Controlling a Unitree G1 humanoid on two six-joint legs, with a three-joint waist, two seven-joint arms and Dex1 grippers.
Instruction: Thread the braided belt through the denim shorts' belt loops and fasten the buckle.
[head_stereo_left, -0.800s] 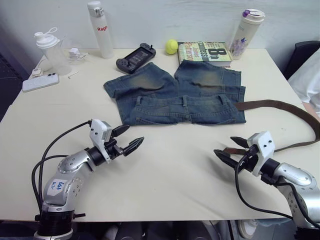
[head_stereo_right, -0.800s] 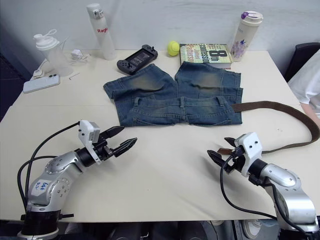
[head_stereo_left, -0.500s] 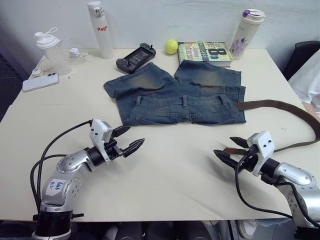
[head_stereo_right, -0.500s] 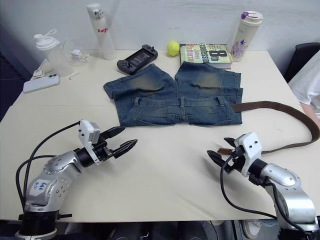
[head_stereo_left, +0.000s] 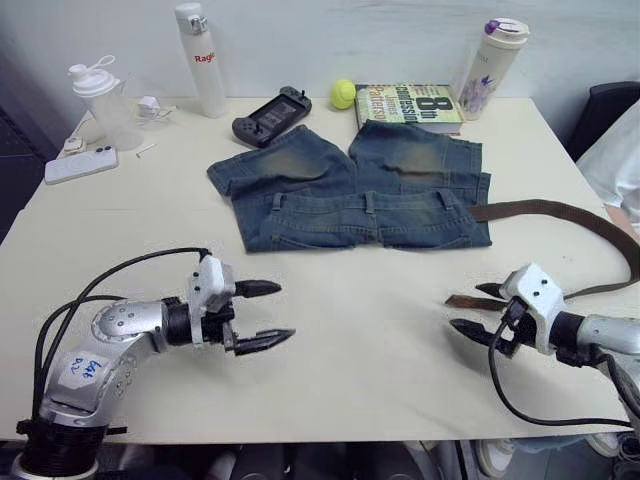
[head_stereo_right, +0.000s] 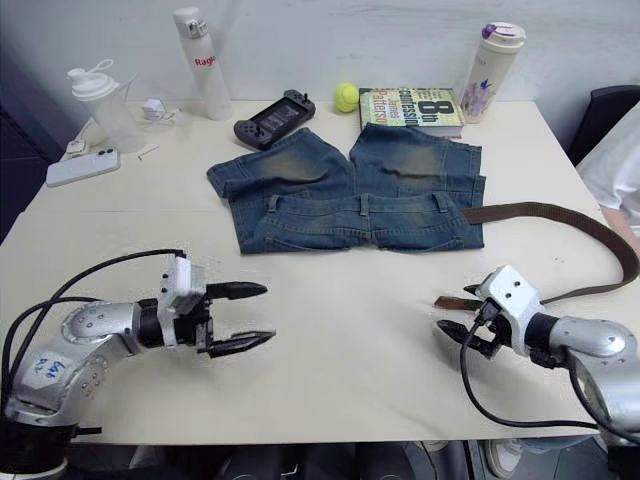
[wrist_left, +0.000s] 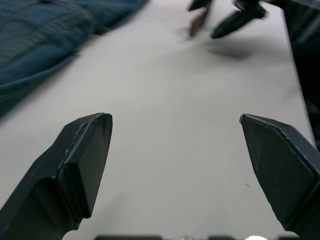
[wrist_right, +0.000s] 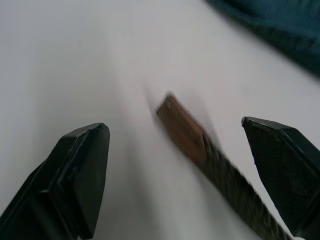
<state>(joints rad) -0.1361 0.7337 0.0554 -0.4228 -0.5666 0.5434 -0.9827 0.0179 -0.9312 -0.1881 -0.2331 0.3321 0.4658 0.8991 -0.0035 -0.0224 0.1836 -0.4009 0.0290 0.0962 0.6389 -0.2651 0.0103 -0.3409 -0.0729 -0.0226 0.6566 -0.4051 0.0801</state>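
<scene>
Both arms have just shifted above the table, the right gripper now open-jawed astride the braided belt's tip beside the denim shorts, ready to grab; the left gripper gapes empty.

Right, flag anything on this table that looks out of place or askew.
Nothing is spilled or damaged. The braided belt curls loose beside the denim shorts rather than through the waistband, its free tip between the open right gripper's fingers. The left gripper is open too.
</scene>
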